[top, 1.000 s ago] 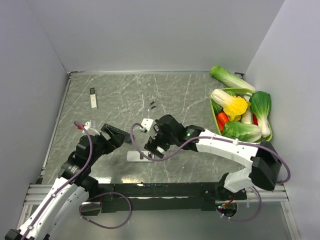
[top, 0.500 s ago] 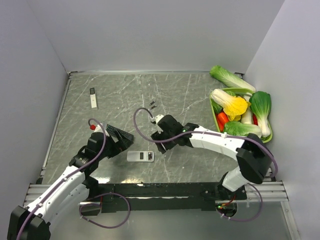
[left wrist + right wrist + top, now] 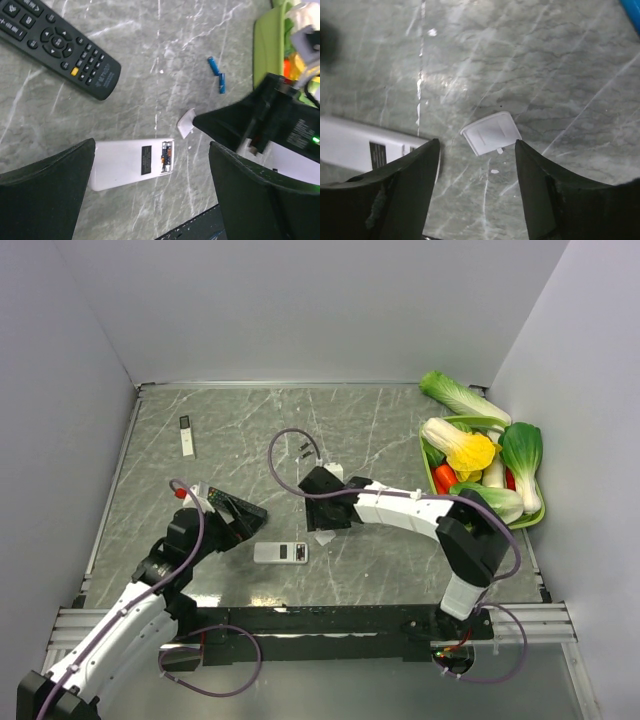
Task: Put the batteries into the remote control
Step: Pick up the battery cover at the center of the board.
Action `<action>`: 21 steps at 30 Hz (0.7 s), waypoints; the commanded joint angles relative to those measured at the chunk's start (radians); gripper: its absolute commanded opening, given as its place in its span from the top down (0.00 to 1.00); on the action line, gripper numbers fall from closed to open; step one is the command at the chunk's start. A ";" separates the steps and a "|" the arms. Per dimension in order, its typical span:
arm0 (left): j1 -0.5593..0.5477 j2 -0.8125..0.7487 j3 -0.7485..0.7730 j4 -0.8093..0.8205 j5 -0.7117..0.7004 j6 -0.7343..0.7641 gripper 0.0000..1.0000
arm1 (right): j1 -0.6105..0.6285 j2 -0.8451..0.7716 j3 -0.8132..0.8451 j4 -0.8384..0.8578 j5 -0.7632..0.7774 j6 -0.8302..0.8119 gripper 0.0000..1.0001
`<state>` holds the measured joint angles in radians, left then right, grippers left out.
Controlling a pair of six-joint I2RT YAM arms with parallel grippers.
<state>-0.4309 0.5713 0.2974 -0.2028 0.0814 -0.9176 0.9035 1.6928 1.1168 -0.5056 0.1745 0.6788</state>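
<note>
Your right hand (image 3: 476,143), empty and narrower, has left the white remote (image 3: 125,164); your left hand (image 3: 152,145) gapes wide. Two blue batteries (image 3: 213,65) lie beyond the remote.

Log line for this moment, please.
right pincer: open over loose cover | left pincer: open over white remote | batteries: two blue, on table

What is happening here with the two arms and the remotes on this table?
The two arms are at work on a white remote, which lies back side up with its battery compartment open. Its small white cover lies loose on the table beside it. The right gripper hovers open over that cover, holding nothing. The left gripper is open and empty above the remote. Two blue batteries lie farther off, not picked up yet.
</note>
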 commanded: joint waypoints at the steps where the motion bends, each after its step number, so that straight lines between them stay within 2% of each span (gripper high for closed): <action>1: -0.002 -0.045 0.000 0.008 -0.012 0.017 0.01 | 0.006 0.083 0.104 -0.108 0.077 0.169 0.38; 4: -0.002 -0.057 0.000 0.014 -0.008 0.019 0.01 | 0.011 0.111 0.126 -0.154 0.091 0.212 0.44; 21: -0.002 -0.080 -0.009 0.029 0.014 0.029 0.00 | 0.008 0.191 0.189 -0.185 0.085 0.294 0.49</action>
<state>-0.4309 0.5045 0.2970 -0.2054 0.0826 -0.9028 0.9073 1.8557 1.2621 -0.6765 0.2409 0.9264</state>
